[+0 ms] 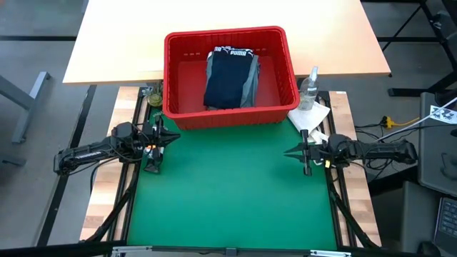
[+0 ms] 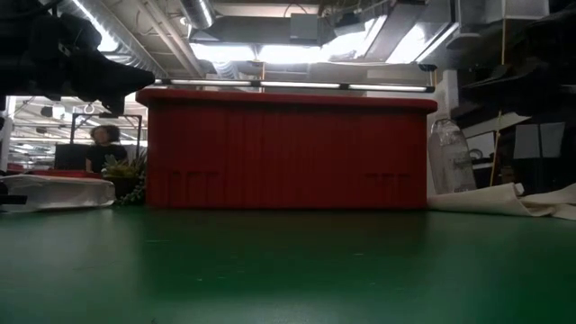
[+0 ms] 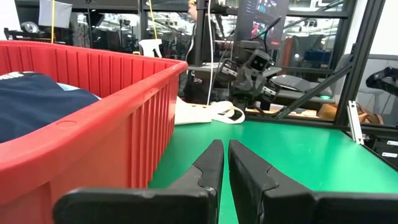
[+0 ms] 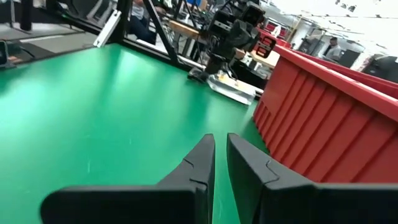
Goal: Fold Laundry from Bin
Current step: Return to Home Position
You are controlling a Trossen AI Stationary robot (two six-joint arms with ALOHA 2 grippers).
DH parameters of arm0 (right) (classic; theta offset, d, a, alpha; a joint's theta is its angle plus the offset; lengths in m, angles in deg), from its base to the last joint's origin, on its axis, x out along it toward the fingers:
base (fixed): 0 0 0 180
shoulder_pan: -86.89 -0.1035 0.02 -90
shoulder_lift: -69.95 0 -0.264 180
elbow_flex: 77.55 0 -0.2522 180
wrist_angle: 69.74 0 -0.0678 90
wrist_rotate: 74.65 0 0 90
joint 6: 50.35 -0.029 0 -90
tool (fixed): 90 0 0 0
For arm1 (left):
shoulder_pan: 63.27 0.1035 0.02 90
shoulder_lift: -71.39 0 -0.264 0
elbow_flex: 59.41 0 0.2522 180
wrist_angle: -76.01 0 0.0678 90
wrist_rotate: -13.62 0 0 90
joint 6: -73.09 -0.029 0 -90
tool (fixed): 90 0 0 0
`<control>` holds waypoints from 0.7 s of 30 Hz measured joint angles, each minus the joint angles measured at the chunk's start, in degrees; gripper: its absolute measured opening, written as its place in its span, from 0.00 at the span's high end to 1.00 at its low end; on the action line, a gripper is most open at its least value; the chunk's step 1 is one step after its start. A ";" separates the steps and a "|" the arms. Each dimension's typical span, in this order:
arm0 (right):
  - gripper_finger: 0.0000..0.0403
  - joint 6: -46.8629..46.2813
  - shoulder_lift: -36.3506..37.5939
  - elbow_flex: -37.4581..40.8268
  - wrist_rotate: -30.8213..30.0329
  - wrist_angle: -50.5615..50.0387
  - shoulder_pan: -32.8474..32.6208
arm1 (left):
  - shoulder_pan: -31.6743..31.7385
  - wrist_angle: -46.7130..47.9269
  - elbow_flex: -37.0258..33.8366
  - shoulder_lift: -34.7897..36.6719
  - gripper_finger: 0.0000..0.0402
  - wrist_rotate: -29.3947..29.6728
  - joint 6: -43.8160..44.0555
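The red bin point(image 1: 230, 77) stands at the far edge of the green mat point(image 1: 228, 193); it also shows in the low view point(image 2: 286, 148). Inside it lies a dark navy garment point(image 1: 230, 78) on a grey-blue one point(image 1: 251, 84), both resting on the bin's floor; the navy one shows in the left wrist view point(image 3: 31, 106). My left gripper point(image 1: 170, 138) waits at the mat's left edge, shut and empty point(image 3: 225, 149). My right gripper point(image 1: 289, 151) waits at the mat's right edge, shut and empty point(image 4: 220, 143). The yellow and plaid garments are out of view.
A clear spray bottle point(image 1: 310, 89) stands beside the bin's right wall, on a white cloth at the mat's far right corner. A small plant point(image 2: 133, 175) sits by the bin's left wall. A wooden table point(image 1: 143, 36) lies beyond the bin.
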 joint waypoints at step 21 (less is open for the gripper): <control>0.89 0.44 -0.35 0.00 -7.24 -0.70 -4.48 | 0.01 0.00 0.00 -0.02 0.95 -0.07 0.00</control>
